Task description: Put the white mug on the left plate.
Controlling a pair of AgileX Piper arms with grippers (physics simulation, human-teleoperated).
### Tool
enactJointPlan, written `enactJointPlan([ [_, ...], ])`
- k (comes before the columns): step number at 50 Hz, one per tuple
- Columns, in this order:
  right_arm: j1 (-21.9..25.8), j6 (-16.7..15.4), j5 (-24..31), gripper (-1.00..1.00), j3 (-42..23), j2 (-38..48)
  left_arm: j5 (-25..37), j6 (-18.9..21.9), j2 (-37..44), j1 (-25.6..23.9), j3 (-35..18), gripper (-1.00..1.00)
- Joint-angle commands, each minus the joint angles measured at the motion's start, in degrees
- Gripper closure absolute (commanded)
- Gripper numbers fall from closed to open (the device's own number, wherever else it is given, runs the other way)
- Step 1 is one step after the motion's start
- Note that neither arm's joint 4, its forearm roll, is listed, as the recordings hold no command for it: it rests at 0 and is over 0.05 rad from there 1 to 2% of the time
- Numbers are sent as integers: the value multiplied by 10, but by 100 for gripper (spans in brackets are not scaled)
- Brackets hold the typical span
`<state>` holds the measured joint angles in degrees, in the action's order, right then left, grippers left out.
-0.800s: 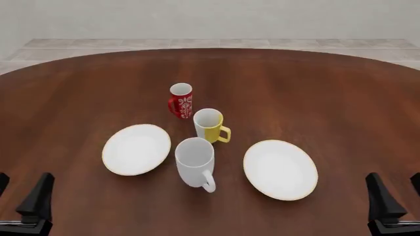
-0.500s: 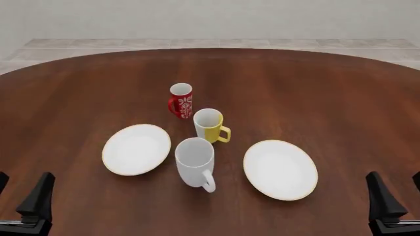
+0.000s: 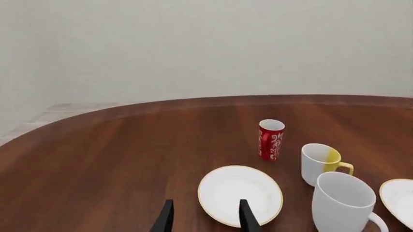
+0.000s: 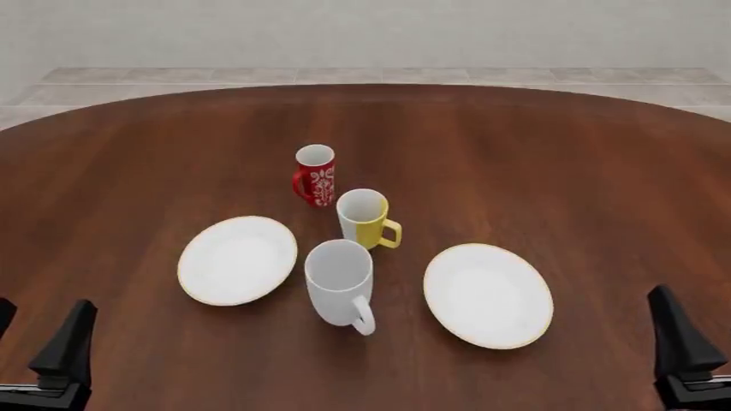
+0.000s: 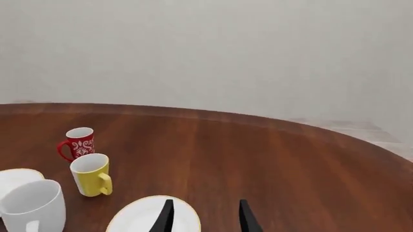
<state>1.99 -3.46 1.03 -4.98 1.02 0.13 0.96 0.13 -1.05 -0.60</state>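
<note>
The white mug [image 4: 339,282] stands upright at the table's middle, its handle toward me. It sits between the left plate [image 4: 238,259] and the right plate [image 4: 489,294], touching neither. My left gripper [image 4: 40,321] is open and empty at the near left edge, well short of the left plate. My right gripper [image 4: 697,318] is open and empty at the near right edge. In the left wrist view my left gripper [image 3: 205,221] points at the left plate [image 3: 240,195], with the white mug [image 3: 345,203] to one side. In the right wrist view my right gripper [image 5: 205,220] is beside the right plate [image 5: 152,217]; the white mug [image 5: 32,208] is there too.
A yellow-and-white mug [image 4: 365,218] stands just behind the white mug. A red patterned mug [image 4: 314,175] stands farther back. The round brown table [image 4: 549,163] ends at a tiled floor and a pale wall.
</note>
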Motion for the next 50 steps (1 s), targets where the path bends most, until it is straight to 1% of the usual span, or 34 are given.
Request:
enactJointPlan([
  [1, 15, -14, -5, -100, -30, 20, 0, 2, 1, -2, 1, -100],
  [3, 14, -30, -20, -100, -38, 49, 1, 2, 1, -2, 2, -100],
  [6, 17, -30, -25, -100, -45, 61, 0, 1, 1, -3, 2, -100],
  [8, 20, -38, -33, -100, -48, 78, 1, 0, 1, -3, 2, -100],
  [12, 33, -33, -35, -100, -59, 99, 1, 1, 1, -3, 3, -100],
  [19, 57, -39, -31, -100, -85, 124, 4, 1, -1, -4, 4, -100],
  [25, 65, -41, -28, -100, -101, 147, 4, 2, -1, -4, 4, -100],
  [27, 71, -37, -24, -100, -108, 156, 4, 1, -1, -4, 4, -100],
  [30, 77, -40, -20, -100, -115, 161, 4, 2, -1, -4, 4, -100],
  [31, 88, -37, -12, -100, -128, 180, 5, 1, -1, -5, 4, -100],
  [36, 103, -36, 14, -100, -160, 194, 4, 2, -1, -5, 3, -100],
  [39, 109, -41, 26, -100, -175, 209, 4, 1, -1, -3, 3, -100],
  [42, 126, -45, 38, -100, -192, 221, 4, 2, 0, -4, 4, -100],
  [50, 144, -45, 63, -100, -226, 240, 3, 0, 1, -2, 3, -100],
])
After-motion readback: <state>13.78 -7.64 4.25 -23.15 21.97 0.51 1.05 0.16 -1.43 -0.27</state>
